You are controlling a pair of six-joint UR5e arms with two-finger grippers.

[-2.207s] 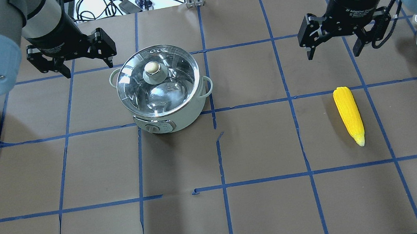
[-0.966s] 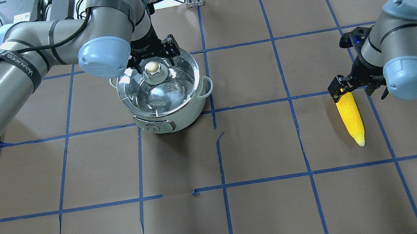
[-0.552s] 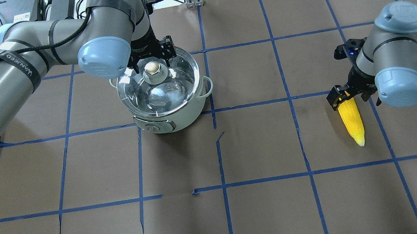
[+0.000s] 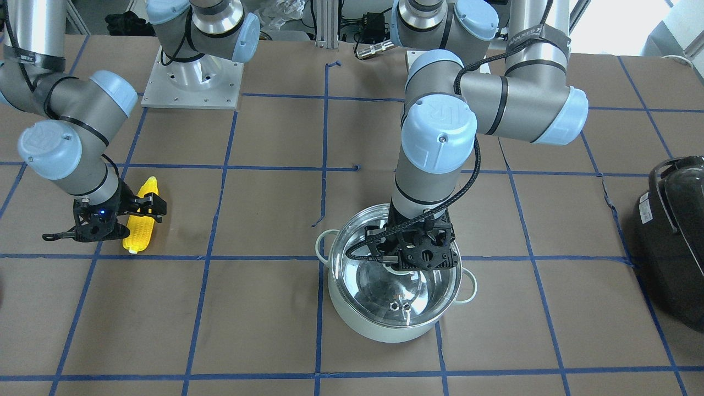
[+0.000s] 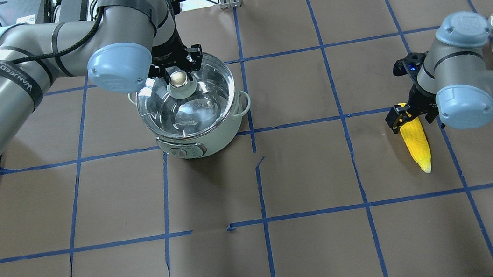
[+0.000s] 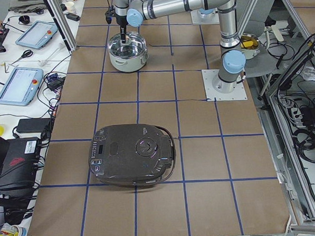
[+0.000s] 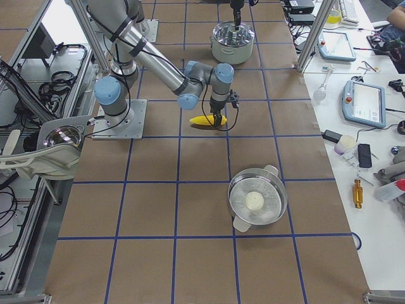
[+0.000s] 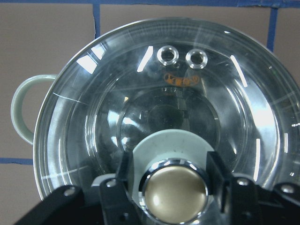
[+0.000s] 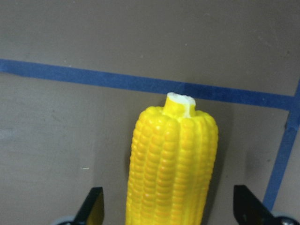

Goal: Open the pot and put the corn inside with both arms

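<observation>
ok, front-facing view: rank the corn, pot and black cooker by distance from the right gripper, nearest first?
1. corn, on the view's left, straddled by the open right gripper.
2. pot, centre, toward the near edge.
3. black cooker, at the view's far right edge.

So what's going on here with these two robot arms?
Two arms are setting up to open a pot and put corn inside. The left gripper is down over the pot, its fingers on either side of the knob of the glass lid. The lid is still on, and a firm grip cannot be confirmed. The right gripper is open, straddling the blunt end of the corn, which lies on the table.
</observation>
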